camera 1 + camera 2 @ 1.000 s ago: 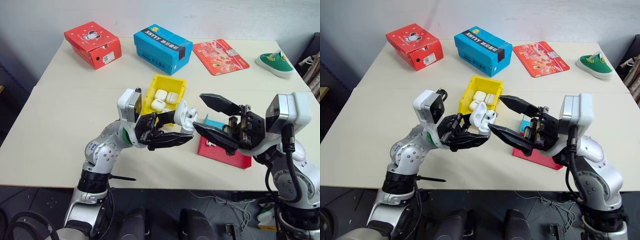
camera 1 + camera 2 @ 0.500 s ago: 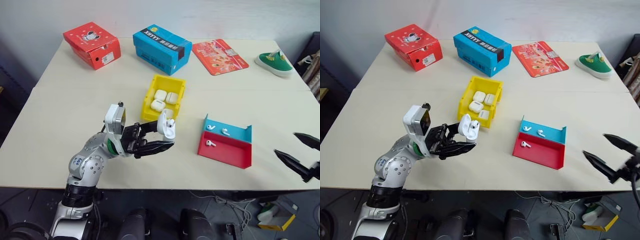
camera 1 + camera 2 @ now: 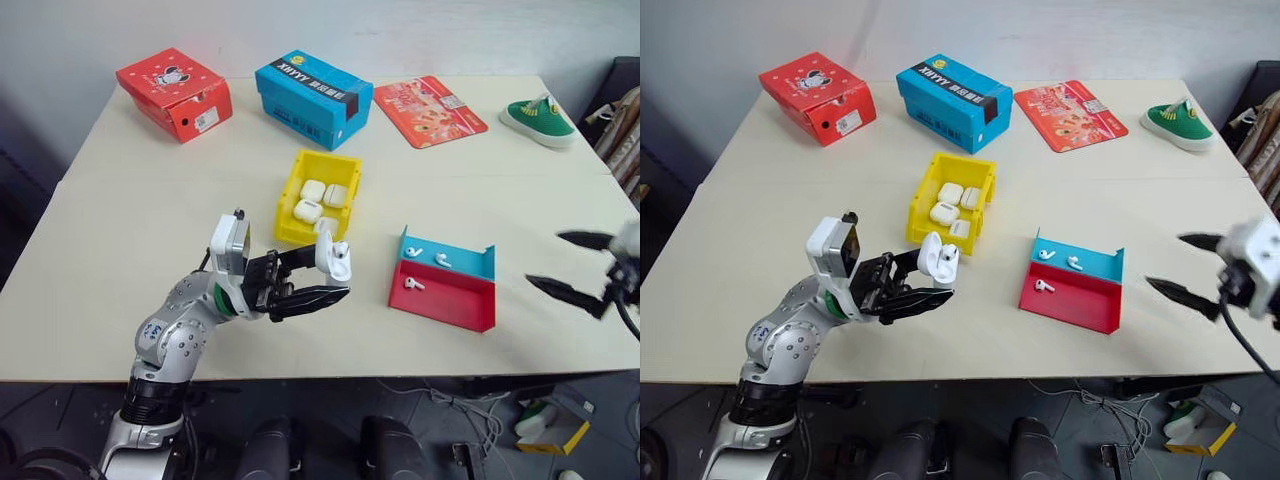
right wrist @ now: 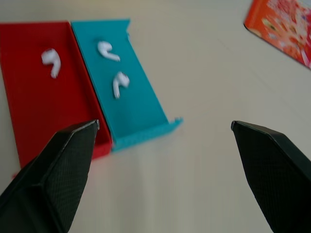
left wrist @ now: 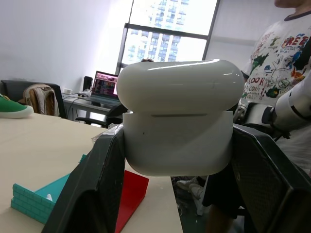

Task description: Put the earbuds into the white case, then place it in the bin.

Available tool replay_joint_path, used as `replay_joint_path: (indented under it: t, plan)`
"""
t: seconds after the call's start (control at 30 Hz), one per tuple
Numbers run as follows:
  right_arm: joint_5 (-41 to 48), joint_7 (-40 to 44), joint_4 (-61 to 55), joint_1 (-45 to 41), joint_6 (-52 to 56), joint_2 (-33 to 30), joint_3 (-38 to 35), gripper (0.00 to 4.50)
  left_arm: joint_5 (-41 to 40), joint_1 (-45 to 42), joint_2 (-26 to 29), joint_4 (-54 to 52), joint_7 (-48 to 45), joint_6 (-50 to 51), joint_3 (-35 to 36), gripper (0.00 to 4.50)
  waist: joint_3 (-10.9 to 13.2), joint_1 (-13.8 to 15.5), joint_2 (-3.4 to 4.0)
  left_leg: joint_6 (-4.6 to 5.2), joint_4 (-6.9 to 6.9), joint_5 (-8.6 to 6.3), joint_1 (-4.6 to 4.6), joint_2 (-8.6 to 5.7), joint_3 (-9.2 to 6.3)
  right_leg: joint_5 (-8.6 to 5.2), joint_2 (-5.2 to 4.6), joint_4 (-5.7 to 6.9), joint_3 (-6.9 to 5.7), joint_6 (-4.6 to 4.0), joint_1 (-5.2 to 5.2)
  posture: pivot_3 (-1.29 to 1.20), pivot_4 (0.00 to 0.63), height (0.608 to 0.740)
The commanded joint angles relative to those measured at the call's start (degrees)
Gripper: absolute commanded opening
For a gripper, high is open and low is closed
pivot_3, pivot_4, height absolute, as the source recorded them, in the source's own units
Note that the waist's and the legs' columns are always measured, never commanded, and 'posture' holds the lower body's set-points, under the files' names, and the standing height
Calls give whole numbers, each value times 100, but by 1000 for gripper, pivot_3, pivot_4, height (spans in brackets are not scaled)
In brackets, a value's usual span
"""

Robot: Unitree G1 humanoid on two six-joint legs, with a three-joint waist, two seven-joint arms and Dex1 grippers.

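Note:
My left gripper (image 3: 336,276) is shut on a white case (image 3: 333,260), held above the table just in front of the yellow bin (image 3: 294,234). In the left wrist view the case (image 5: 177,116) sits between the two black fingers with its lid flipped open. The bin holds several more white cases (image 3: 313,190). Three earbuds lie in the red and blue tray (image 3: 445,302): two (image 3: 414,251) on the blue part and one (image 3: 410,284) on the red. My right gripper (image 3: 546,259) hangs open to the right of the tray, pointing at it, with nothing between its fingers.
At the back of the table stand a red shoebox (image 3: 173,92) and a blue shoebox (image 3: 312,97). Beside them lie a flat red card (image 3: 430,110) and a green shoe (image 3: 540,120). A person (image 5: 284,48) stands beyond the table's right side.
My right gripper has swung away from the case, out to the table's right side, still open. The left gripper with the case has sunk a little and moved left.

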Motion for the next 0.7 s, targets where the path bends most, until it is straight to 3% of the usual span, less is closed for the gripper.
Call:
replay_joint_path:
  t: [0.03, 0.13, 0.23, 0.47, 0.7]
  plan:
    - [-246, 57, -81, -774, 601, -36, 904, 4294, 31, -43, -45, -196, 33, -103, -22, 2800, 0, 19, 0, 1, 3, -1, -6, -2, -1, 0, -2, -3, 0, -1, -1, 0, 150, 740]
    - [-835, 78, 190, -1632, 816, 126, 1850, 3634, 70, -53, -43, -189, 14, -141, -58, 2800, 1, 14, 0, 2, 3, -4, -12, -6, 0, 1, -7, -10, -3, -1, -3, 0, 150, 740]
    - [-1156, 300, 377, -2022, 918, 183, 2402, 2651, 86, -44, -29, -200, 3, -155, -49, 2800, 1, 40, 0, 1, 0, -5, -14, -8, 1, 0, -4, -12, -24, -1, -6, 0, 150, 740]
    - [-1850, 163, 1358, -2864, 851, 798, 3032, 2651, 85, 59, -12, -321, 72, -138, -14, 2800, 1, -8, 0, 2, 2, -4, -15, -7, 6, 1, 2, 6, -37, 1, -3, 0, 150, 740]
    - [-2284, 315, 1964, -3238, 765, 957, 3313, 2651, 101, 107, -40, -449, 198, -126, -69, 2800, 1, -44, 0, 2, 2, -4, -15, -7, 8, 1, 5, 13, -37, 1, -3, 0, 150, 740]
